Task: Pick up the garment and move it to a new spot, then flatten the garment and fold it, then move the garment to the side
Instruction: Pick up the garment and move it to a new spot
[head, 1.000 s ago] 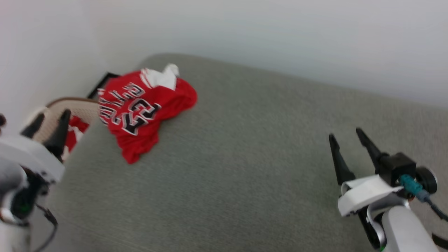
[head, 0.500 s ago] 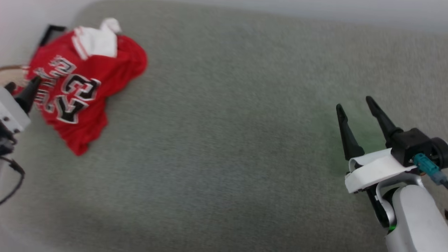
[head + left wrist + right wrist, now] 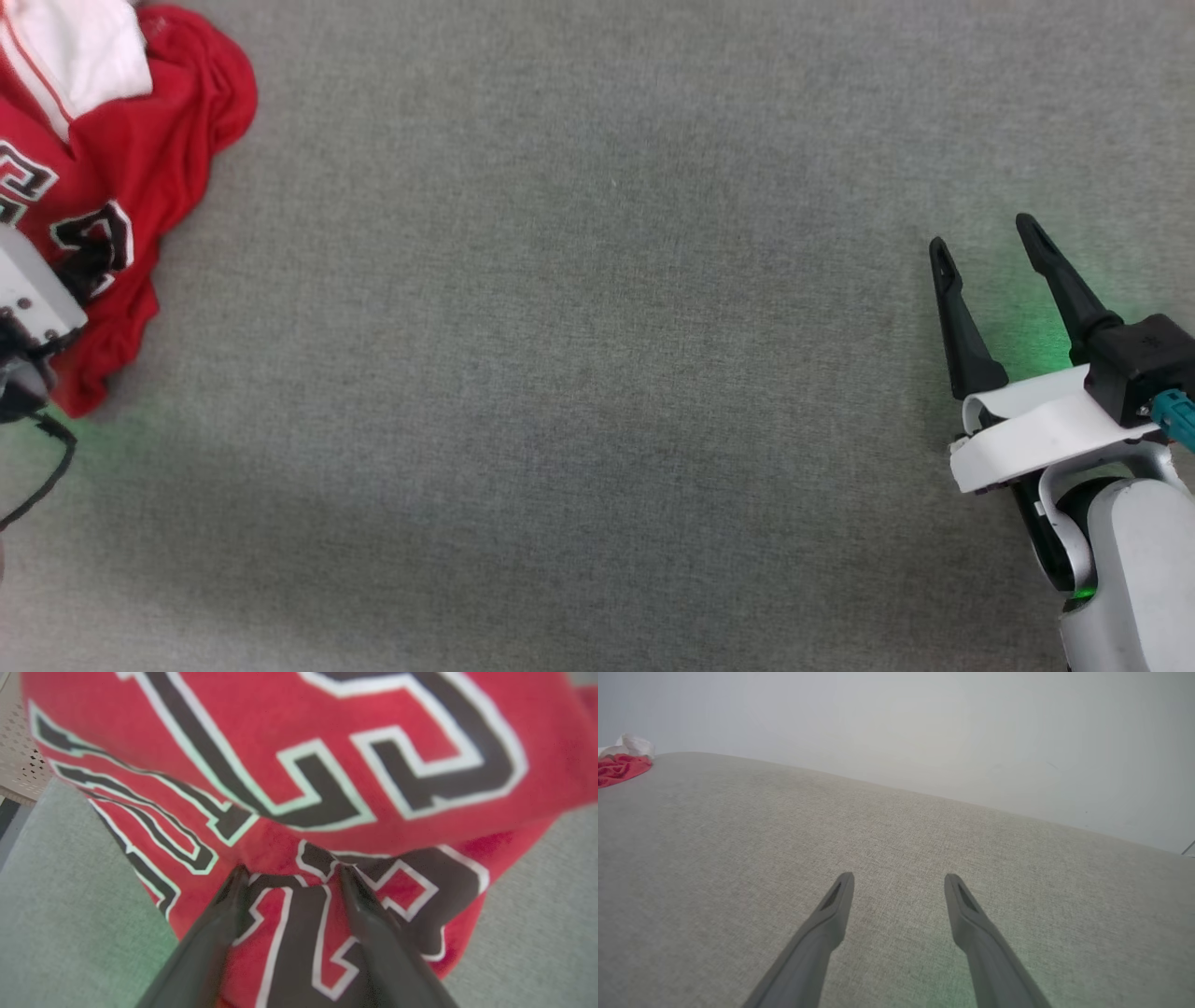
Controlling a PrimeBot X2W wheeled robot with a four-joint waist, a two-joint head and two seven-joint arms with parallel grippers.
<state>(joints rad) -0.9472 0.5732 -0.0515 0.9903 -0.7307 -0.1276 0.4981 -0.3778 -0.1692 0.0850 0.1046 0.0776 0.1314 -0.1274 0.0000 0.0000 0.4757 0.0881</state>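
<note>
The garment, a crumpled red jersey with black white-edged numbers and a white sleeve, lies at the upper left of the head view. In the left wrist view the garment lies close up. My left gripper is open, its two tips resting against a fold of the red cloth, with the printed number between the fingers. One of its dark fingers shows over the jersey at the left edge of the head view. My right gripper hangs open over bare cushion far to the right, holding nothing. From the right wrist, the garment is a small red heap at far left, ahead of my open right gripper.
A wide grey upholstered surface carries everything. A pale wall rises behind it. A beige perforated basket sits beside the garment at the cushion's edge. Green light glows on the cloth under each gripper.
The head camera has tilted down, shifting the garment toward the picture's upper left. My left gripper has come from beside the basket onto the jersey. The right gripper stays open.
</note>
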